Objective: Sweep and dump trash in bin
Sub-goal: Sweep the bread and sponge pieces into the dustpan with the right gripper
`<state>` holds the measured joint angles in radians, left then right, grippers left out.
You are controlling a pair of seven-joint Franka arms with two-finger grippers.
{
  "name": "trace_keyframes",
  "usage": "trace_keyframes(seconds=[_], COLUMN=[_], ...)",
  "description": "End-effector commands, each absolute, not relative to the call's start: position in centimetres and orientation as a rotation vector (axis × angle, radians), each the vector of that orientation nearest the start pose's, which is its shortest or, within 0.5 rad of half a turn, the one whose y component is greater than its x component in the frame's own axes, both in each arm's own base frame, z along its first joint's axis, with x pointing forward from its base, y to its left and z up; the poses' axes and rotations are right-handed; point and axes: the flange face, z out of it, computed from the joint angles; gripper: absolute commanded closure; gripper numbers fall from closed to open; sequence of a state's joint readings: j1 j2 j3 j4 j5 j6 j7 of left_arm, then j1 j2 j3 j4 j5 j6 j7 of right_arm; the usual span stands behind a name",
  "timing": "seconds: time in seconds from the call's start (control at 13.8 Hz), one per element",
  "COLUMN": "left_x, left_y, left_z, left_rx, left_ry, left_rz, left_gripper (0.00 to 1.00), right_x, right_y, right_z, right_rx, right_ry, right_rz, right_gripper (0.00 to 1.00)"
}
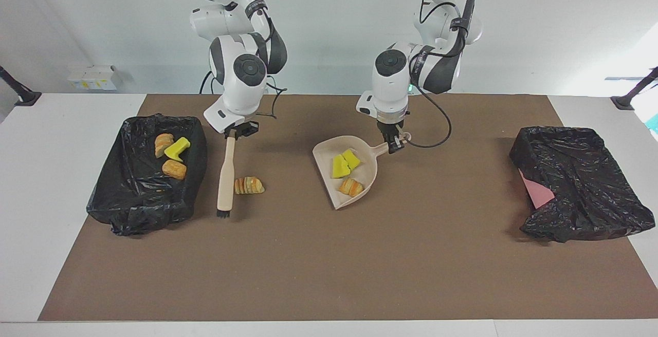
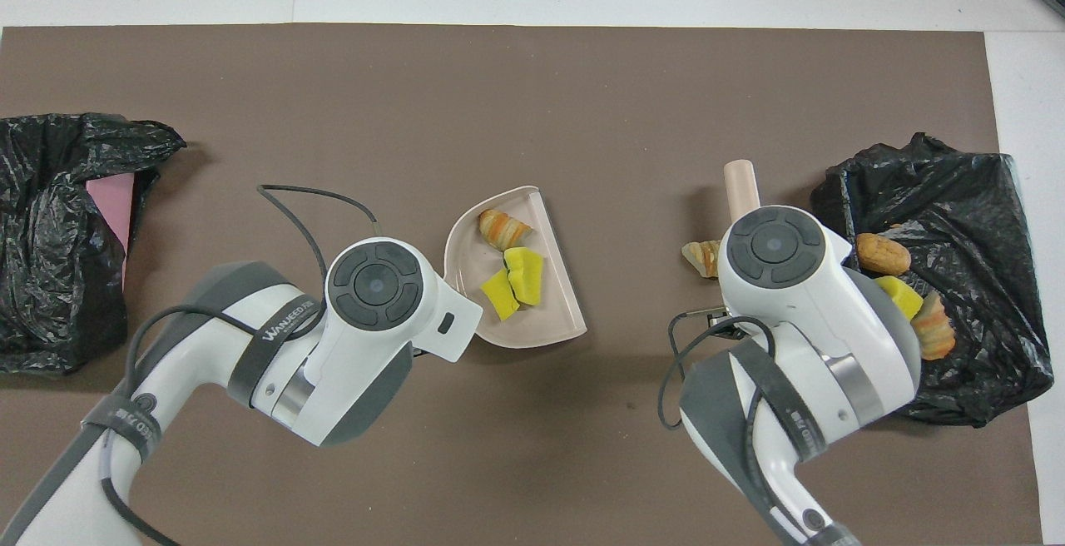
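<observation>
My right gripper [image 1: 237,131] is shut on the top of a beige brush [image 1: 226,172], whose bristles [image 1: 222,214] are down at the mat. The brush stands between the black-lined bin [image 1: 154,208] and a loose pastry piece of trash [image 1: 249,185] [image 2: 703,256]. In the bin lie a yellow sponge chunk [image 1: 177,148] and two bread pieces [image 1: 174,169]. My left gripper [image 1: 395,144] is shut on the handle of the beige dustpan [image 1: 323,154] [image 2: 466,255]. The pan holds two yellow sponge chunks [image 1: 343,164] and a pastry [image 1: 350,186].
A second black bag [image 1: 576,183] [image 2: 50,238] with a pink sheet [image 1: 534,195] showing lies at the left arm's end of the table. A brown mat [image 1: 329,265] covers the table's middle. The left arm's cable [image 2: 308,213] loops over the mat.
</observation>
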<state>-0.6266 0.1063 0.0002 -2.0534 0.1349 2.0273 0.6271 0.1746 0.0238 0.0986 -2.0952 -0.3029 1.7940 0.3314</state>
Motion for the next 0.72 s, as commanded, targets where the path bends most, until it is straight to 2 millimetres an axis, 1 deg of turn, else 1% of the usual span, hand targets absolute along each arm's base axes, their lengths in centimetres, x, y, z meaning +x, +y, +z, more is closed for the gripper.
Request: trace_keyframes(seconds=[0.0, 0.07, 0.14, 0.22, 0.29, 0.51, 0.58, 0.65], left_x=[43.9, 43.7, 43.6, 43.5, 43.0, 42.6, 42.5, 42.5], left_y=[-32.2, -32.3, -32.4, -32.6, -32.9, -33.5, -33.7, -33.8], left_z=[38.0, 37.8, 37.8, 37.7, 37.2, 37.4, 37.4, 37.3], left_rx=[-2.374, -2.371, -2.368, -2.363, -2.344, -2.326, -2.323, -2.322], left_ry=[1.822, 1.826, 1.830, 1.835, 1.855, 1.878, 1.881, 1.884], left_rz=[0.218, 0.218, 0.218, 0.210, 0.195, 0.150, 0.150, 0.145], left_gripper=[1.00, 1.00, 1.00, 1.00, 1.00, 1.00, 1.00, 1.00], right_x=[49.8, 49.8, 49.6, 49.3, 49.1, 48.7, 48.1, 47.6], right_y=[9.7, 8.6, 8.2, 8.6, 9.0, 9.9, 11.2, 12.7], right_z=[38.8, 38.6, 38.3, 37.3, 36.6, 35.9, 34.9, 34.6], right_rx=[-3.475, -3.467, -3.453, -3.446, -3.440, -3.359, -3.347, -3.331], right_ry=[-0.217, -0.217, -0.229, -0.235, -0.250, -0.220, -0.253, -0.274], right_rz=[0.440, 0.459, 0.482, 0.501, 0.492, 0.508, 0.534, 0.540], right_gripper=[1.00, 1.00, 1.00, 1.00, 1.00, 1.00, 1.00, 1.00])
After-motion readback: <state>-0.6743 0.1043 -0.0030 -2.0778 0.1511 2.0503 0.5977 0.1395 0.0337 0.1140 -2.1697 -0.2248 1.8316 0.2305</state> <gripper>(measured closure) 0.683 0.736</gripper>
